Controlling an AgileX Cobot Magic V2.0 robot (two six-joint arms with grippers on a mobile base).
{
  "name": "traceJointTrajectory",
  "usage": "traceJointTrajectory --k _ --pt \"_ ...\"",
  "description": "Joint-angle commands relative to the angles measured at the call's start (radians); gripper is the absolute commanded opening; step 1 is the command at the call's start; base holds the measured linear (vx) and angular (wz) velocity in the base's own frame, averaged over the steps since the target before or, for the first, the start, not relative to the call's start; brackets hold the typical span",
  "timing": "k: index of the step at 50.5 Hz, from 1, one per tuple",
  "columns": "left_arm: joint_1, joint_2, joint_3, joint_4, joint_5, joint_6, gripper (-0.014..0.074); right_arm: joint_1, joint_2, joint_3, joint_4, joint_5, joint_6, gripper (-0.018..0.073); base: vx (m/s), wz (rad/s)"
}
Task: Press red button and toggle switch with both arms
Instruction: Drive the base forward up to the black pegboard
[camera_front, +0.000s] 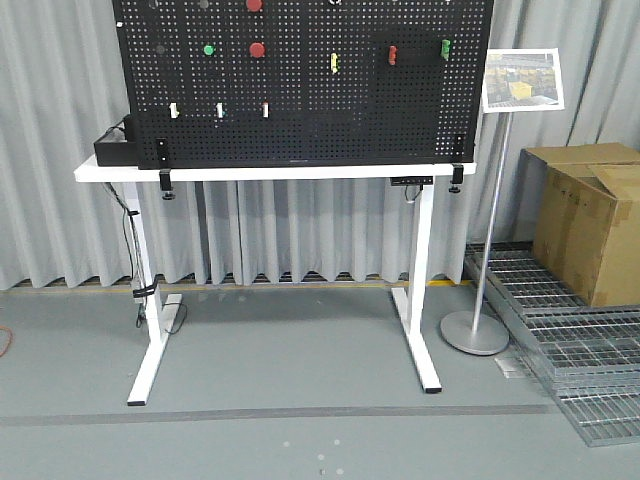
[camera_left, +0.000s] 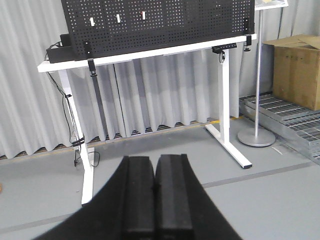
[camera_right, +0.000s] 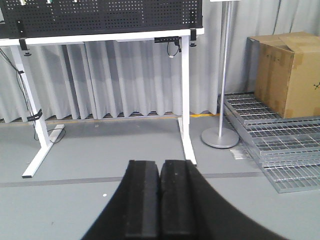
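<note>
A: How does the left gripper (camera_left: 156, 200) stand?
B: Its 2 black fingers (camera_left: 137, 195) press together with nothing between them. The right gripper (camera_right: 160, 200) looks alike: closed and empty.
A: Where are they?
B: Low over the grey floor (camera_left: 280, 200), well apart from the table (camera_front: 270, 172).
A: And the red button?
B: A red button (camera_front: 257, 49) sits on the pegboard (camera_front: 300, 130) standing upright on the table, near a green button (camera_front: 208, 49) to its left. A 2nd red one shows at the board's top edge.
A: The switch?
B: 3 white switches (camera_front: 219, 109) sit in a row below the buttons; which is the toggle cannot be told.
A: Further out?
B: A sign stand (camera_front: 487, 230) and a cardboard box (camera_front: 590, 220) at the right.
</note>
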Motion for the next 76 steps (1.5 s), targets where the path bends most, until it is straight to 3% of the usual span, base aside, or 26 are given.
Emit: traceJointTrajectory --k 1,41,76 --pt "0.003 -0.016 0.033 -0.009 -0.084 -0.008 0.0002 -0.008 -0.017 0.012 -0.013 -0.081 -0.001 -0.0003 0.0 0.0" --pt "0.003 -0.016 0.033 -0.009 -0.084 -0.008 0.0002 -0.008 -0.017 0.012 -0.013 -0.082 -0.001 -0.0003 0.04 0.0" --pt "0.002 -0.016 0.033 -0.009 -0.084 -0.008 0.0002 -0.008 -0.017 0.012 -0.013 -0.082 -0.001 -0.0003 0.35 0.03"
